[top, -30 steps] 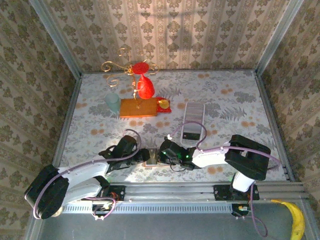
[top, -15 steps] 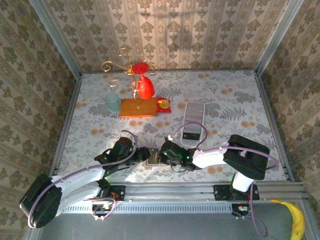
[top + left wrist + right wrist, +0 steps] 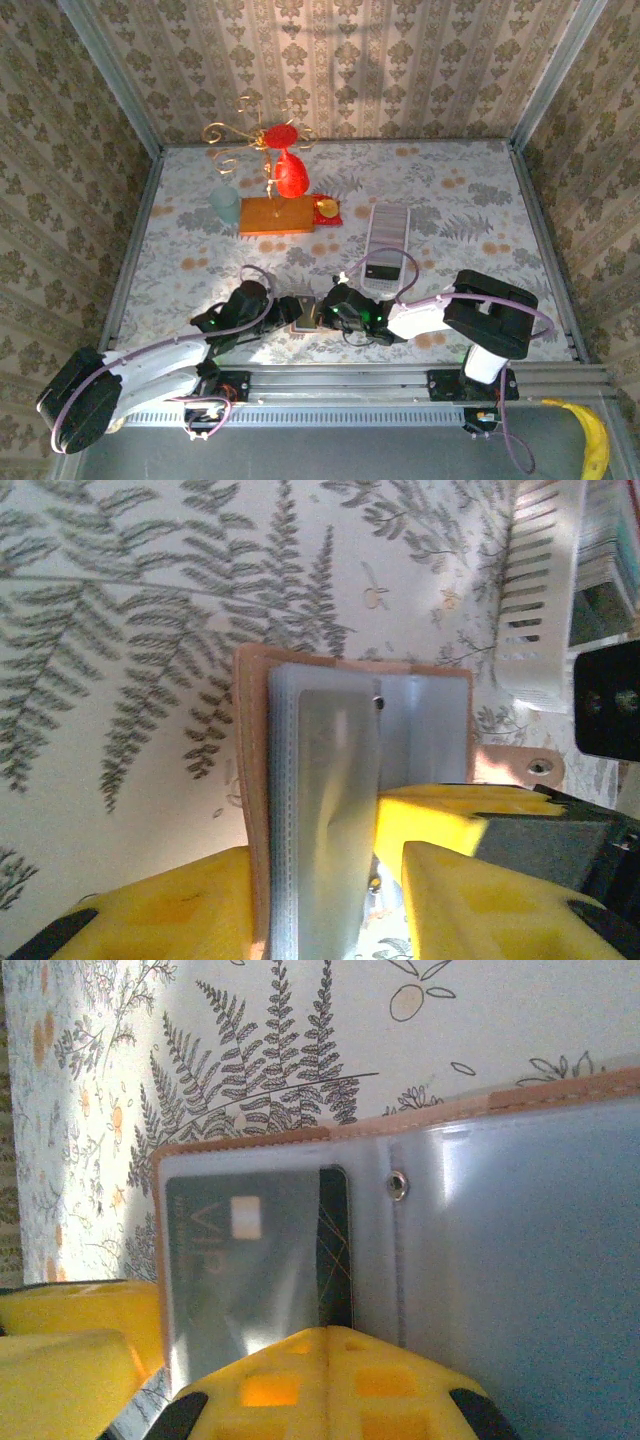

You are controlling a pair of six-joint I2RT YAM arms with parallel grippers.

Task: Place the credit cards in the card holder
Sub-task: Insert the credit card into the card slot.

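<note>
As the open card holder [image 3: 304, 315] lies fold-along the desk's near edge, left claw [image 3: 320, 910] is still open around one end and right claw [image 3: 168, 1370] pinches the other.

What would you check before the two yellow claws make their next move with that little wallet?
1. Card holder open: ok.
2. Left gripper clamping its near edge: not yet; it is still open.
3. Dark VIP card fully inside its clear sleeve: cannot tell; one edge looks uncovered.
4. Right gripper free of the card: cannot tell; it is shut, fingertip over the sleeve.
5. White tray close beside the holder: ok.
</note>
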